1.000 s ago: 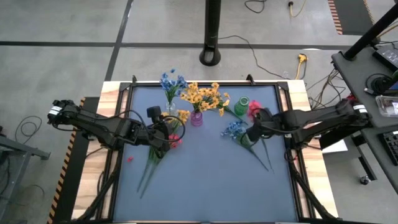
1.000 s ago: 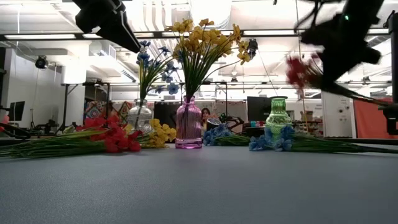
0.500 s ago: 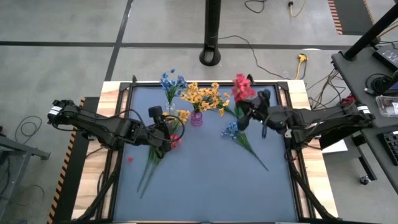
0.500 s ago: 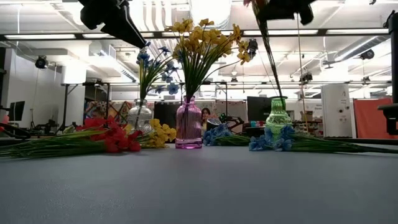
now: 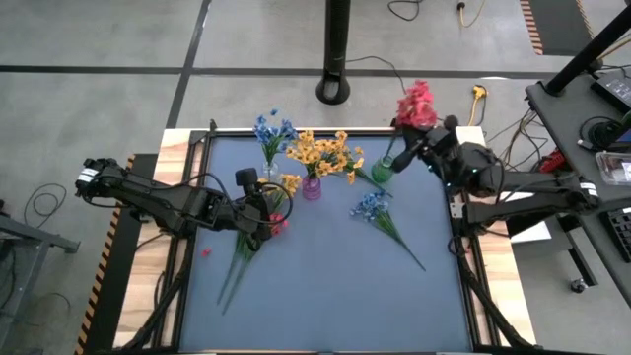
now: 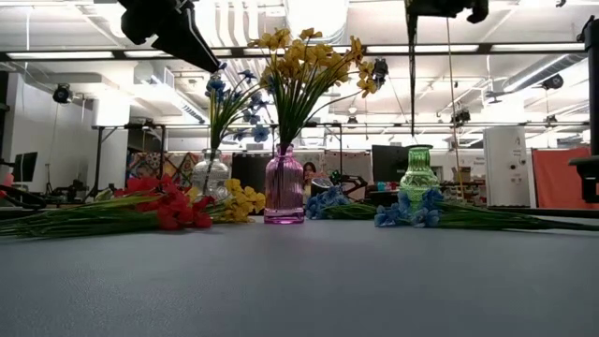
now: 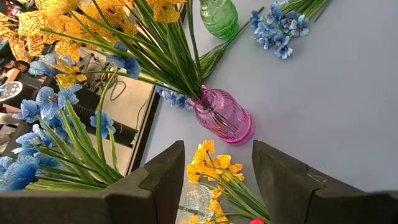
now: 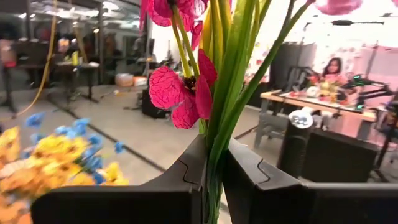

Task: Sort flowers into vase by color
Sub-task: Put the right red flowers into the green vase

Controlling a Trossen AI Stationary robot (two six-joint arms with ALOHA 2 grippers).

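Note:
My right gripper [image 5: 432, 150] is raised over the table's far right corner, shut on a red flower sprig [image 5: 415, 105] with its blossoms up. The sprig's stem [image 6: 412, 65] hangs straight down above the green vase [image 6: 418, 176]. My left gripper [image 7: 214, 180] is open and hovers over a yellow sprig [image 7: 216, 167] and red sprigs [image 6: 159, 208] lying flat on the table. The pink vase [image 5: 312, 187] holds yellow flowers. A clear vase [image 6: 211, 173] holds blue ones. Blue sprigs [image 5: 373, 207] lie on the table. My right gripper pinches the red sprig's green stems [image 8: 217, 146] between its two fingers [image 8: 180, 171], a short way below the blossoms [image 8: 180, 87]. The sprig stands upright and is lifted clear. Its lower stem end [image 6: 412, 105] hangs free above the green vase.
The three vases stand in a row along the table's far edge [image 5: 325, 133]. Loose sprigs lie left of centre [image 5: 242, 256] and right of centre. The blue mat's near edge holds nothing. A black post [image 5: 335, 59] stands beyond the far edge.
My right gripper has risen and moved toward the far right corner, carrying the red sprig from low beside the blue sprigs. It has turned the sprig from slanting to upright, blossoms on top, stem hanging over the green vase. The left arm has kept still.

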